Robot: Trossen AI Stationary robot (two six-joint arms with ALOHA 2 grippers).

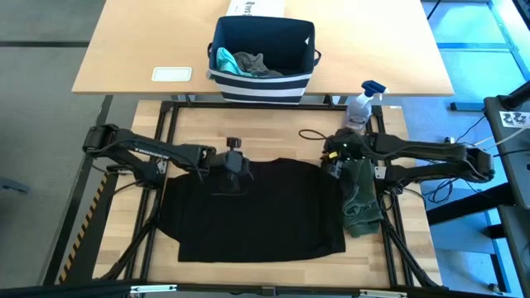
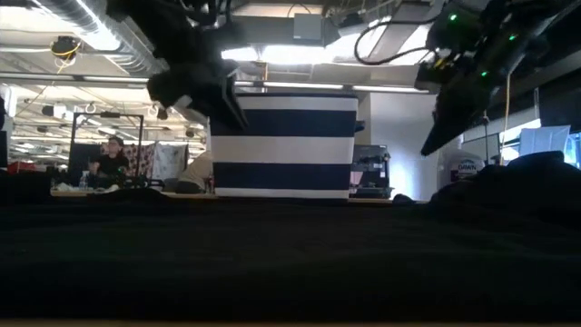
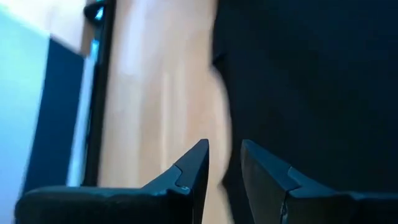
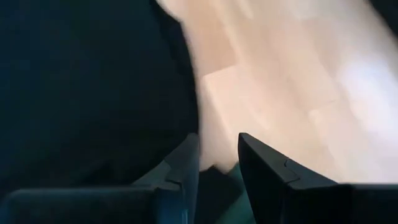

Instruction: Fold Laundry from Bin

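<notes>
Both claws show you a narrow gap, nothing between the fingers: left gripper [image 1: 235, 168] and right gripper [image 1: 333, 162] hang over the black T-shirt's [image 1: 257, 207] far edge. Olive-green piece [image 1: 362, 197] lies along the tabletop's [image 1: 273, 136] right edge. Bin [image 1: 263, 60] sits beyond the far edge.

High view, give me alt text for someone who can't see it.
A black T-shirt lies spread on the wooden table, the left pincer near the middle of its far edge and the right pincer at its far right corner. Beyond stands a striped navy bin.
</notes>
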